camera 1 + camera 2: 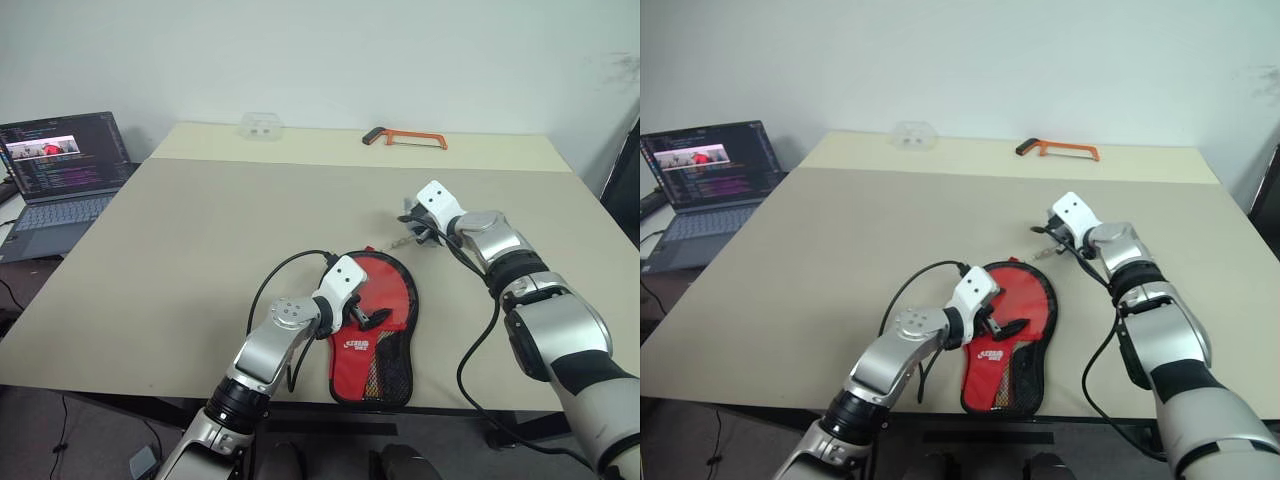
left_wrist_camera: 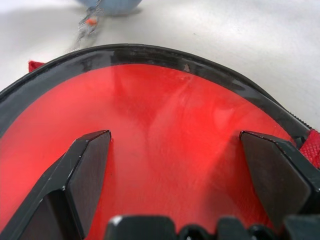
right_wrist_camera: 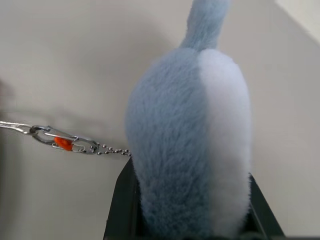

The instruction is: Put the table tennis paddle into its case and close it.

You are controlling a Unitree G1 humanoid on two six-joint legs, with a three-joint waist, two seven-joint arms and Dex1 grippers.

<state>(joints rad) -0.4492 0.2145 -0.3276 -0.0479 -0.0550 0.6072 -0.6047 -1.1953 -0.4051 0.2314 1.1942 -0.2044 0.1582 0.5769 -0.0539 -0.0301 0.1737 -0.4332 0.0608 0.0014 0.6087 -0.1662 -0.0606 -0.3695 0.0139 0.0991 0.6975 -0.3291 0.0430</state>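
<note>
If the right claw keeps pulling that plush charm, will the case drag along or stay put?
Likely the chain goes taut first; it looks thin. The case seems soft and light, so it may slide, though the open left claw over it could pin it.

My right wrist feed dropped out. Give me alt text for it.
The right gripper is shut on a fluffy blue and white plush charm, held above the beige table. A thin ball chain with a metal clasp runs sideways from the charm.

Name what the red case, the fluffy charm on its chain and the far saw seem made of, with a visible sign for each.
Case: likely vinyl, glossy red, mesh pocket, black zipper edging. Charm: plush, blue-and-white fuzzy pile, clamped in the right gripper; its chain looks metal, shiny. Hacksaw: orange frame, apparently painted metal.
</note>
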